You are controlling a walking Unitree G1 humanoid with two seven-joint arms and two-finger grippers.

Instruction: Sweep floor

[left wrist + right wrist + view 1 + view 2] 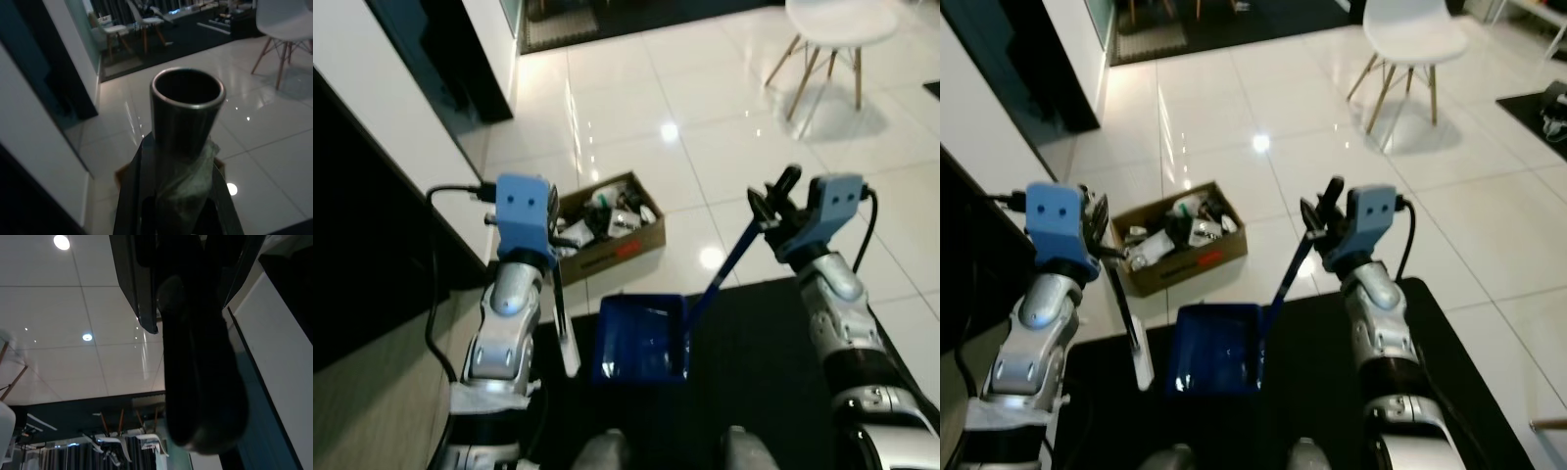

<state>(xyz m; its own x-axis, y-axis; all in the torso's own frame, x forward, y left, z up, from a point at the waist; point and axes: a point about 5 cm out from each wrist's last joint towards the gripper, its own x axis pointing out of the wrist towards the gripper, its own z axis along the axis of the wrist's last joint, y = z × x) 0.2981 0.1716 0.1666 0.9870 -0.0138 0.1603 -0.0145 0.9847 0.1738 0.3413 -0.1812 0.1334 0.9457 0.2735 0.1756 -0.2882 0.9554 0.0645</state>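
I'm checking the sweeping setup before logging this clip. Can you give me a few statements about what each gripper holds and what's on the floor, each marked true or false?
1. The right gripper is shut on the blue dustpan's handle. True.
2. The dustpan sits on the white tiles. False: it sits on the black mat.
3. The cardboard box on the floor is empty. False: it holds assorted items.
4. The left gripper holds a pole with an open, hollow top end. True.
5. A white chair stands on the tiled floor beyond the robot. True.
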